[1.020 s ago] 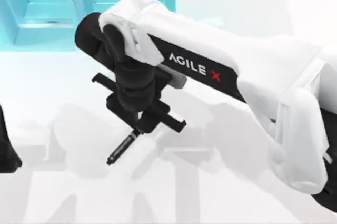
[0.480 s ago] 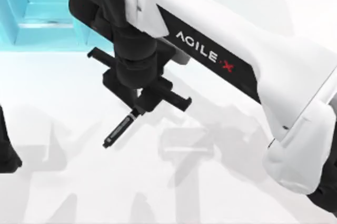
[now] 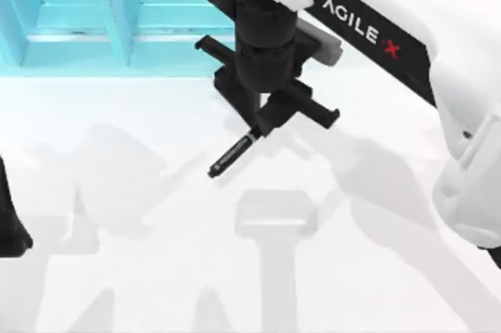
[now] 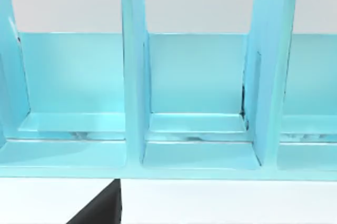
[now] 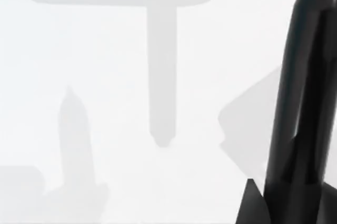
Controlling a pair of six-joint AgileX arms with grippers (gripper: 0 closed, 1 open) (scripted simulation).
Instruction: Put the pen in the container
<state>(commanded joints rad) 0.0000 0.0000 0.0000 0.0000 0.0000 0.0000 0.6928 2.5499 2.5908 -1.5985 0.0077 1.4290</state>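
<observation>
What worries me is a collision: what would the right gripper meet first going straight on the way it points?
Probably the table: the right gripper, shut on the pen, points down at bare tabletop, so the pen's tip lands first. Height is unclear. Left arm parked at left.

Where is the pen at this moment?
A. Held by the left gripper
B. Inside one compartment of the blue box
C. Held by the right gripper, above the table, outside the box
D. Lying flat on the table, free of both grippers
C: in the top view the pen sticks out from the right gripper, over the white table, short of the blue box.
</observation>
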